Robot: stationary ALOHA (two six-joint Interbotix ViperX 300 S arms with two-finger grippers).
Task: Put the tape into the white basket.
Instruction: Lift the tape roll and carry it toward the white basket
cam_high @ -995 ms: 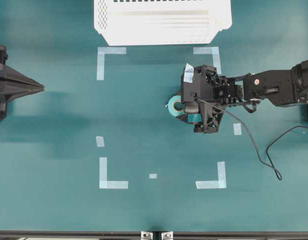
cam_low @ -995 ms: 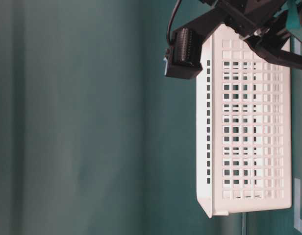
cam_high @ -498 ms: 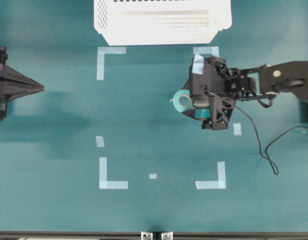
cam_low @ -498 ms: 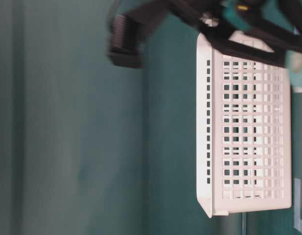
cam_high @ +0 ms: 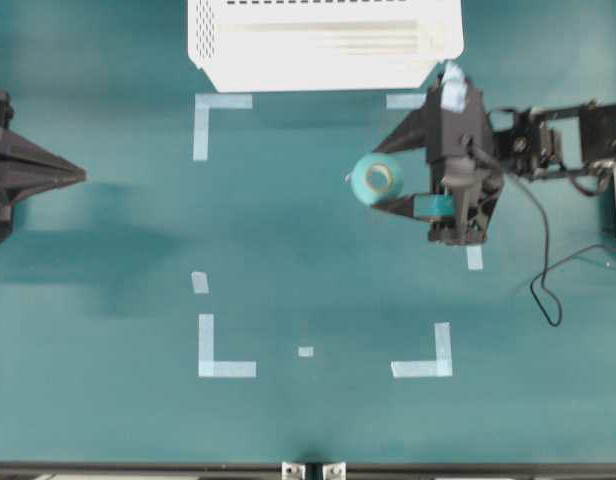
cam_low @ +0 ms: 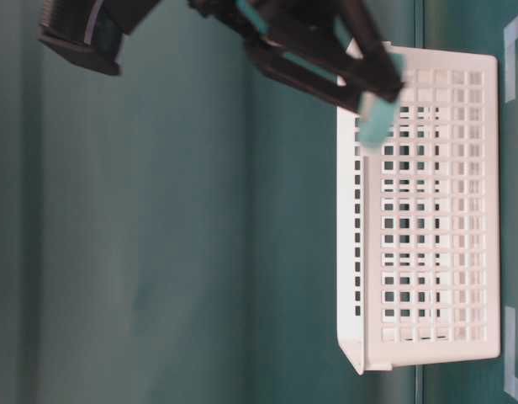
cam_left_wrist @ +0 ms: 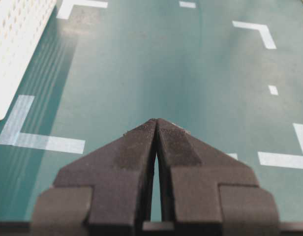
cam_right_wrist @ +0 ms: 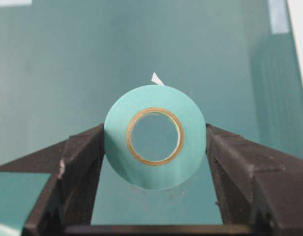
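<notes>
Your right pincer (cam_high: 380,180) is clamped on the tape (cam_high: 377,180), one finger on each side of the round teal roll. The roll is up in the air above the green desk (cam_high: 308,260), its hole facing up. It is near the white basket (cam_high: 318,45) but not in it. Your left pincer (cam_left_wrist: 156,129) is squeezed closed with nothing in it, well apart from the tape.
</notes>
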